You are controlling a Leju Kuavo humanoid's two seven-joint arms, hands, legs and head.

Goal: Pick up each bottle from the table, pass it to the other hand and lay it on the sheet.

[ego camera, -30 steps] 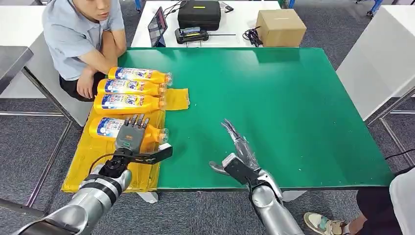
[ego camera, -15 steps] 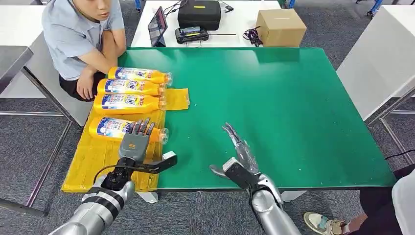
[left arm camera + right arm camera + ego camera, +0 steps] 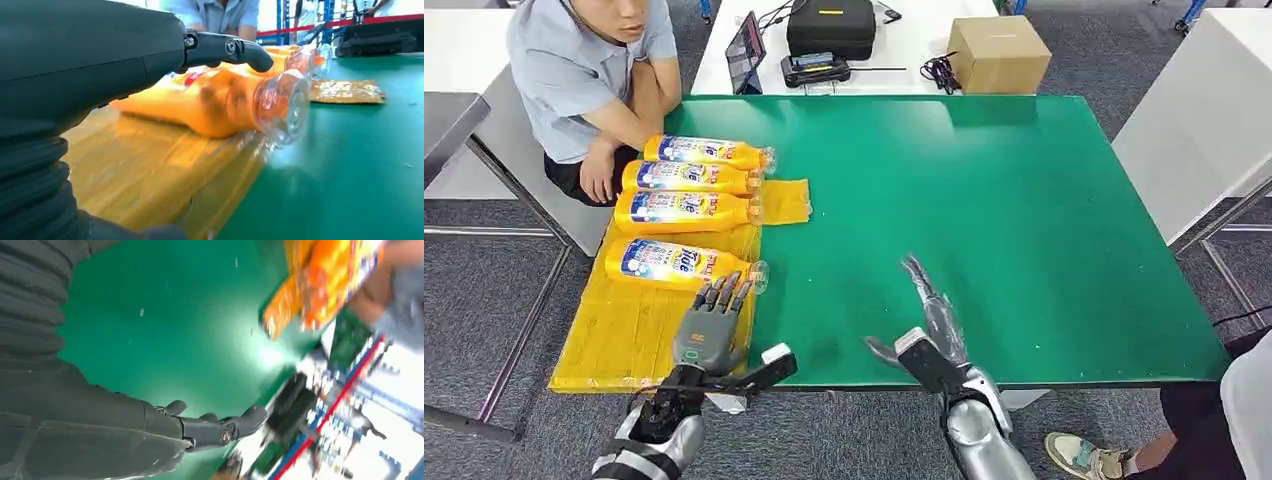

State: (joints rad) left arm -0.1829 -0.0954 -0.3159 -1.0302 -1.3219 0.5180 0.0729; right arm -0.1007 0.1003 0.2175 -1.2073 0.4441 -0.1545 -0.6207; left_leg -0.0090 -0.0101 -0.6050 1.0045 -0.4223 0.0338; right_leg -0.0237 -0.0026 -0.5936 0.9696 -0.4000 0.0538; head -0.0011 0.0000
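Observation:
Several orange bottles lie side by side on the yellow sheet (image 3: 624, 325) at the green table's left edge. The nearest bottle (image 3: 679, 264) lies apart from the far three (image 3: 689, 180); up close its clear cap end (image 3: 285, 102) points toward the bare table. My left hand (image 3: 712, 325) hovers just short of that bottle, fingers spread, holding nothing. My right hand (image 3: 934, 325) is over the front middle of the table, fingers stretched out and empty. From the right wrist, the fingers (image 3: 220, 427) hang over green table with the bottles (image 3: 320, 285) blurred beyond.
A person (image 3: 589, 80) sits at the table's far left corner, an arm close to the far bottles. Behind the green table (image 3: 1024, 220) a white table holds a black case (image 3: 829, 28), a tablet (image 3: 746, 52) and a cardboard box (image 3: 999, 52). A shoe (image 3: 1084, 455) shows at lower right.
My left hand has moved away from the nearest bottle and drawn back toward the table's front edge. My right hand has slid slightly right and toward the front edge. The bottles have stayed put.

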